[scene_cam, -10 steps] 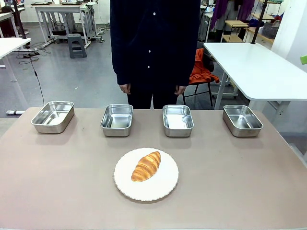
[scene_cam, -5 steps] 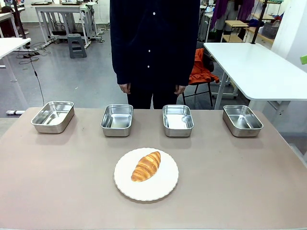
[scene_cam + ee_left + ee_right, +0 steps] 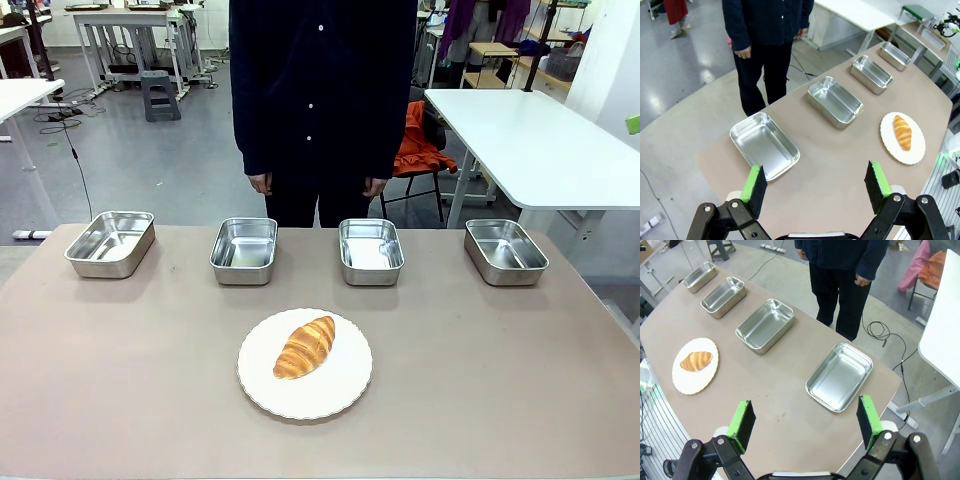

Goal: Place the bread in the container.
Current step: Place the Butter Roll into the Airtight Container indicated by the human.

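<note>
Above the table (image 3: 500,380), hovering with left pincer (image 3: 814,175) and right pincer (image 3: 804,412) wide open, empty (ready to grasp); bread (image 3: 305,347) presented centrally on a plate (image 3: 335,395) for easy reach, steel trays (image 3: 243,272) beyond.

There are no words, numbers, labels or signs that can be read on anything here.
</note>
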{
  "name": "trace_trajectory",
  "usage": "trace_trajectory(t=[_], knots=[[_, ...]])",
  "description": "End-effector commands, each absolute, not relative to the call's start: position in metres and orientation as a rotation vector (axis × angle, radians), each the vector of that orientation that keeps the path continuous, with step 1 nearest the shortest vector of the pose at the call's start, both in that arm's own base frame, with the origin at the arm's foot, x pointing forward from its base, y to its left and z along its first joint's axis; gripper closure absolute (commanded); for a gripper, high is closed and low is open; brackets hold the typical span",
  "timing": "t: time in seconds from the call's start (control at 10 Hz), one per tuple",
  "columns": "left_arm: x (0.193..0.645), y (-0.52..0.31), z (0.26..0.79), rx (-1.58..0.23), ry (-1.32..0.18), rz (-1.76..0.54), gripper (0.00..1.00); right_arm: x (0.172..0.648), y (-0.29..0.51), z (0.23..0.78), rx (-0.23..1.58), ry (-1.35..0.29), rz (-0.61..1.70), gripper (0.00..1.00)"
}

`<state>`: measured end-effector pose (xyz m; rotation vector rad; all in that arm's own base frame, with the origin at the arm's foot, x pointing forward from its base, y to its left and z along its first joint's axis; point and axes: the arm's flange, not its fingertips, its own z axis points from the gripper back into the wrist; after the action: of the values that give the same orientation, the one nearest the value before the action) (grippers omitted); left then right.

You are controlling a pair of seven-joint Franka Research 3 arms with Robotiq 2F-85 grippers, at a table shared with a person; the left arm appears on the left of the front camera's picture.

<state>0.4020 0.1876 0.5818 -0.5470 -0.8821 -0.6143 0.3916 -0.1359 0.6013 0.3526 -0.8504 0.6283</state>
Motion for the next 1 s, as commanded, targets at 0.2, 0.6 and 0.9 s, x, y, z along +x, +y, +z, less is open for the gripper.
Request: trace_trajectory(t=[0.2, 0.6, 0.9], knots=[[0.3997, 0.1885, 0.5837, -0.553, -0.89, -0.624, 0.0, 0.3923, -0.1358, 0.6014, 0.371, -0.867, 0.634, 0.0], [0.3997, 0.1885, 0.5837, -0.553, -0.89, -0.624, 0.0, 0.3923, -0.1358, 0.6014, 0.371, -0.867, 0.634, 0.0], [0.3997, 0.1885, 0.5837, -0.553, -0.89, -0.624, 0.0, 0.3923, -0.1358, 0.6014, 0.371, -0.867, 0.634, 0.0]])
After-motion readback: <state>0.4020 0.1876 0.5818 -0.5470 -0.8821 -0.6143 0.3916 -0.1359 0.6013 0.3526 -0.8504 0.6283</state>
